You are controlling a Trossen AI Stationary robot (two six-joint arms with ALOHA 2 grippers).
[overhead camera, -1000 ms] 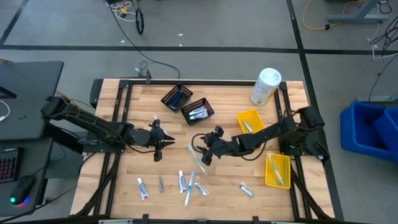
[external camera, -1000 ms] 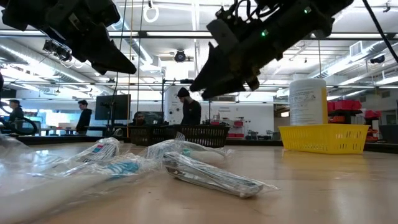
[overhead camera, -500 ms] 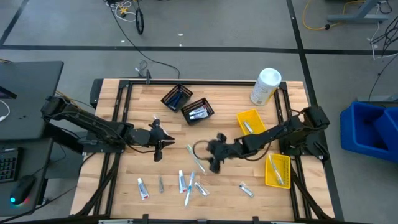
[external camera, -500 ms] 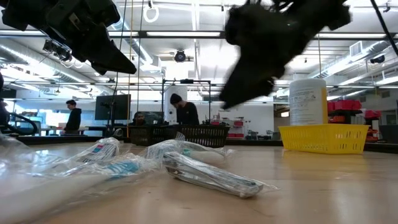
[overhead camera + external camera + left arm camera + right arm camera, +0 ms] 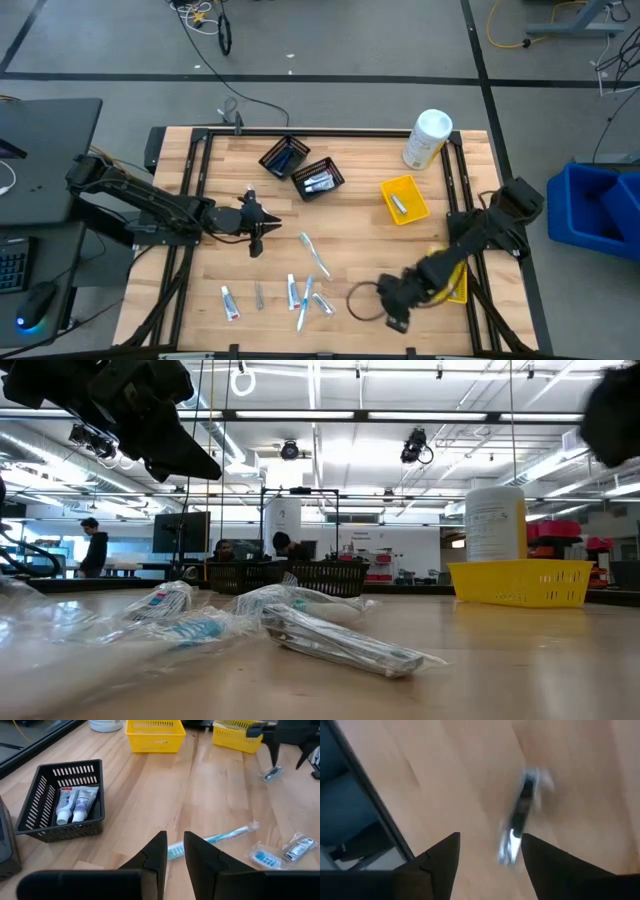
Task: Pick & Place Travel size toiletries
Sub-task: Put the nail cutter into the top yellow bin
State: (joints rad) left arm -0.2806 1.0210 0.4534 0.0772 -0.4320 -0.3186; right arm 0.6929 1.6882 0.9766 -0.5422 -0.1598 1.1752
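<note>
The right gripper is held low over the desk, jaws spread, seemingly lined up over a small wrapped silver piece for a pick. No item is gripped. The left gripper is parked beside the black mesh basket, jaws nearly pressed together and empty. Most toiletries are left scattered well below that basket.

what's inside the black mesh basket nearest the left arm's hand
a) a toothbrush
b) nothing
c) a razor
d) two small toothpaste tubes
d) the left wrist view shows two small white tubes lying side by side in the black mesh basket; the toothbrush lies on the table outside it.
</note>
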